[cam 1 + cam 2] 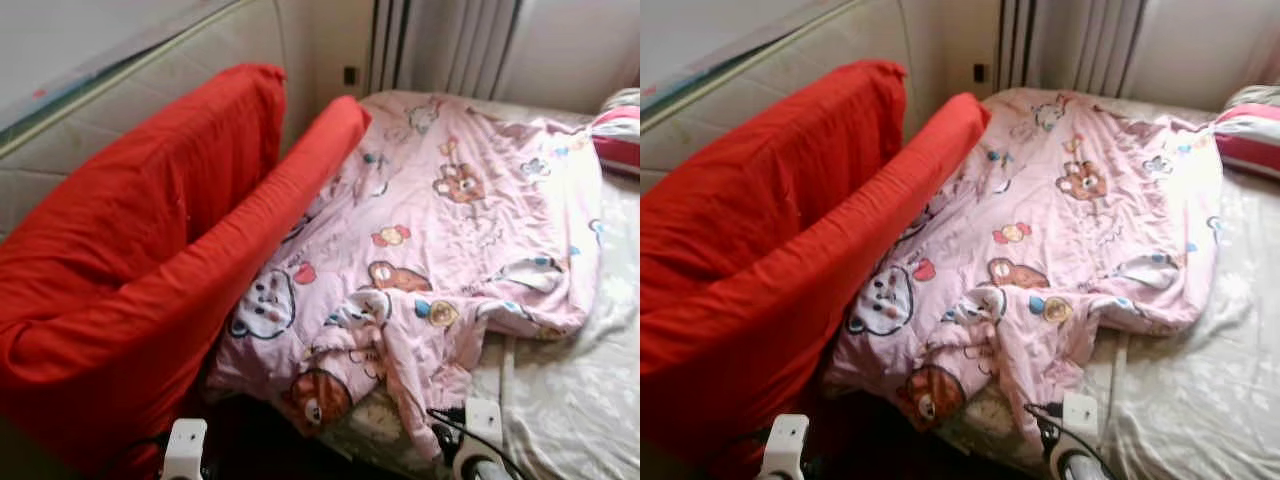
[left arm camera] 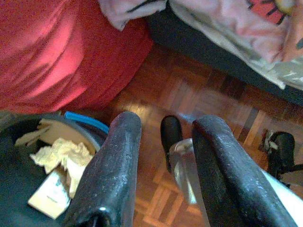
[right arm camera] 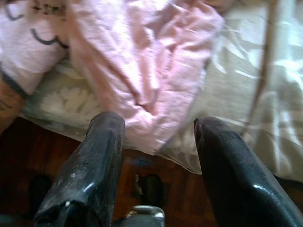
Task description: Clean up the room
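A pink cartoon quilt lies rumpled on the bed, beside a red cushion. The left gripper and right gripper hang higher than the bed's edge, jaws apart.

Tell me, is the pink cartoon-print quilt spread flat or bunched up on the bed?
Bunched up. The pink cartoon-print quilt lies crumpled, its near corner twisted and hanging over the mattress edge toward the wooden floor.

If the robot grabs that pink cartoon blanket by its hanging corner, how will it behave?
The pink blanket looks thin and crumpled, so it would probably go floppy and drape rather than hold shape. Its corner already hangs over the bed edge, just ahead of the open right gripper, so a pull would likely drag the rest along, bunching.
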Tool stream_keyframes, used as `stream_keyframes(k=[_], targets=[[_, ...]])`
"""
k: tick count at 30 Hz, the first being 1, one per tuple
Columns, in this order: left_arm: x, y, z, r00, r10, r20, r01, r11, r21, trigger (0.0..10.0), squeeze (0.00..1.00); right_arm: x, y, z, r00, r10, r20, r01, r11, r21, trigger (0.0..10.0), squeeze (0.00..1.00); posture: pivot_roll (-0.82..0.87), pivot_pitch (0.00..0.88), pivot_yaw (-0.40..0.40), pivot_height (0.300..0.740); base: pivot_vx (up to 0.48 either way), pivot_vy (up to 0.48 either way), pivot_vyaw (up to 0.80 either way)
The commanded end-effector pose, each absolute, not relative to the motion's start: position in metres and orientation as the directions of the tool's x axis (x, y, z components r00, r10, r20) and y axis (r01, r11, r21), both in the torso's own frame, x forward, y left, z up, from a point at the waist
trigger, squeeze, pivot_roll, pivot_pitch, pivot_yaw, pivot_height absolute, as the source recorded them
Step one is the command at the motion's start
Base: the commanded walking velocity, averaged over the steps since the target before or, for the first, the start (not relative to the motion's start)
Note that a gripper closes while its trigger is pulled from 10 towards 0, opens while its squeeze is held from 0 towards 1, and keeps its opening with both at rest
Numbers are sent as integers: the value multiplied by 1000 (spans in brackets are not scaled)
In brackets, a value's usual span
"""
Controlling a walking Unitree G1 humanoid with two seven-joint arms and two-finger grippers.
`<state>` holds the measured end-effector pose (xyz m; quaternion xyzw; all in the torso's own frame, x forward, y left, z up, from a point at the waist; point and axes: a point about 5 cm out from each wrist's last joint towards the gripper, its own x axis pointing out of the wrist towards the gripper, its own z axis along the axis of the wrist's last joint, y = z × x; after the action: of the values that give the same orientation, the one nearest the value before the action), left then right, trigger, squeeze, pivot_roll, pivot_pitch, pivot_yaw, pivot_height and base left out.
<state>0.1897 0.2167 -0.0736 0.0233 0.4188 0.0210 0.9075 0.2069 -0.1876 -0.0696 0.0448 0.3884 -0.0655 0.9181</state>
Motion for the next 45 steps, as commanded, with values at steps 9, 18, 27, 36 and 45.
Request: stream_keyframes(k=[9,18,27,36,45], targets=[[188,215,-75,644,60,-763,-26,998,57,10000,0,202,-186,-72,682,-70,-728,132,991,28,10000,0,-17,122,45,740,161,0,0],[187,215,-76,639,59,-767,-25,998,56,10000,0,202,-185,-72,683,-62,-728,119,992,27,10000,0,-22,124,44,740,205,0,80],[186,215,-76,638,63,-768,-20,998,65,10000,0,199,-191,-73,684,-73,-726,152,987,45,10000,0,-24,127,43,740,117,0,178],[186,214,-76,638,60,-768,-18,998,62,10000,0,217,-192,-61,751,-85,-655,171,983,69,10000,0,-28,121,42,740,0,0,0],[187,211,-76,644,61,-762,-21,998,61,10000,0,251,-191,-34,866,-74,-494,137,986,94,10000,0,-31,109,34,740,0,0,0]])
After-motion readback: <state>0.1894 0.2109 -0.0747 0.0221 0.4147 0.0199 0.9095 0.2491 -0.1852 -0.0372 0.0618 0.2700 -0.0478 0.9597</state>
